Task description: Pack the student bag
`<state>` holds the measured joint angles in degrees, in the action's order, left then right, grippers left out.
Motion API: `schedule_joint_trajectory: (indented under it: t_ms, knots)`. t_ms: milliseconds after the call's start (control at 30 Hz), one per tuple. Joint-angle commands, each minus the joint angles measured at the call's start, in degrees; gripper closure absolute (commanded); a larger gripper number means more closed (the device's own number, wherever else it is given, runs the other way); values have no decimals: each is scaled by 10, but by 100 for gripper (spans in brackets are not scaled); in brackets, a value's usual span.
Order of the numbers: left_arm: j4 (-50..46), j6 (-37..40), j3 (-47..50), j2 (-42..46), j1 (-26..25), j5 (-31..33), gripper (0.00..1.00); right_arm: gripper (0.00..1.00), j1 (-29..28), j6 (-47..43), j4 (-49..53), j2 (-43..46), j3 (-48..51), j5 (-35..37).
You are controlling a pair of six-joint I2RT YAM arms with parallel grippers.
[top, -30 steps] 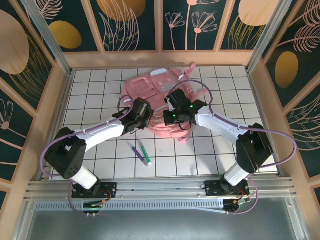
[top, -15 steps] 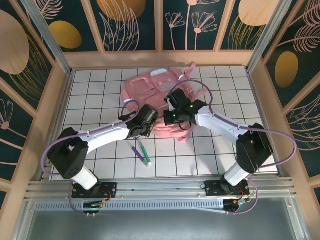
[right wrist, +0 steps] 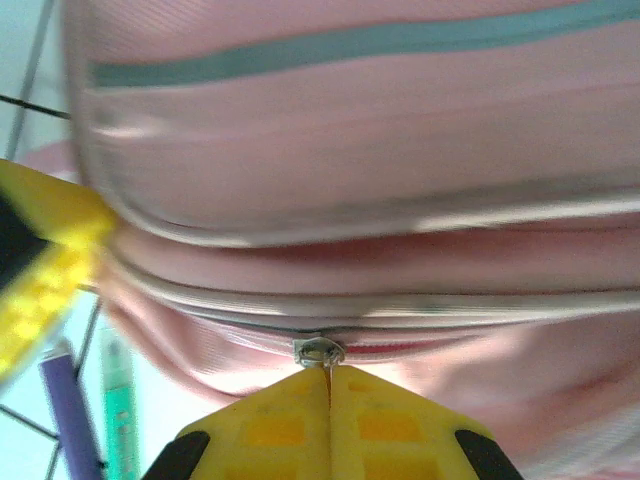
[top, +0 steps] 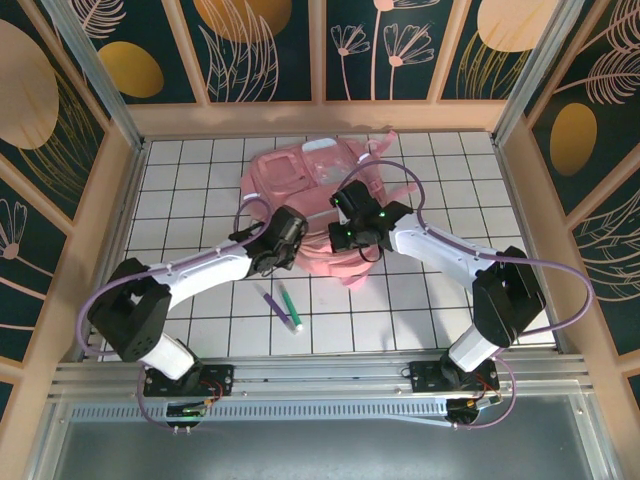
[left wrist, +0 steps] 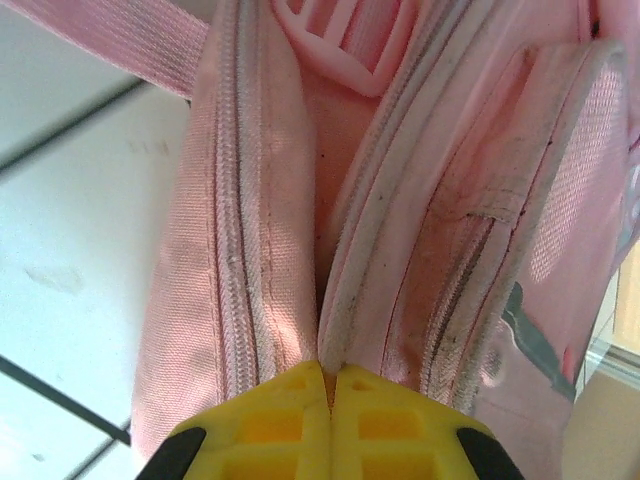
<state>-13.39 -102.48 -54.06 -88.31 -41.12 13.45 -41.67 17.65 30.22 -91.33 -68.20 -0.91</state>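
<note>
Lying pink, crumpled: student bag; left pincer together against it, right pincer clamping zipper pull.

From above, the left arm and right arm cover the student bag's near part. The right wrist view blurs it; the bottom edge cuts the purple pen and green pen.

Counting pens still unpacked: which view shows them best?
Top external: the purple pen and green pen lie whole on the table near the student bag. The right wrist view catches blurred parts of both, lower left.
</note>
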Motion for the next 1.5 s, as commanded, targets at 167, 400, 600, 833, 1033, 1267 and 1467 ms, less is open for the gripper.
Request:
schedule_joint_trajectory:
  t_ms: [167,400,600,833,1033,1267,1467]
  knots:
    - [-15,137,31,77,87,6,100,100,80,-29,16,24,57,56]
    - [25,304,26,24,214,-127,100,100,91,-25,9,13,46,33]
    - [-37,405,-85,-48,260,-190,50,100,68,-21,-9,24,40,-9]
    - [-56,309,-40,30,211,-176,35,100,52,7,-52,20,28,-68]
    - [-84,176,15,83,104,-105,36,100,38,2,-47,-3,-15,-69]
    - [-59,69,-13,35,16,-55,39,100,31,-3,-41,-12,-32,-73]
    - [-42,35,-52,-26,-2,-30,48,100,9,3,-45,-12,-25,-78]
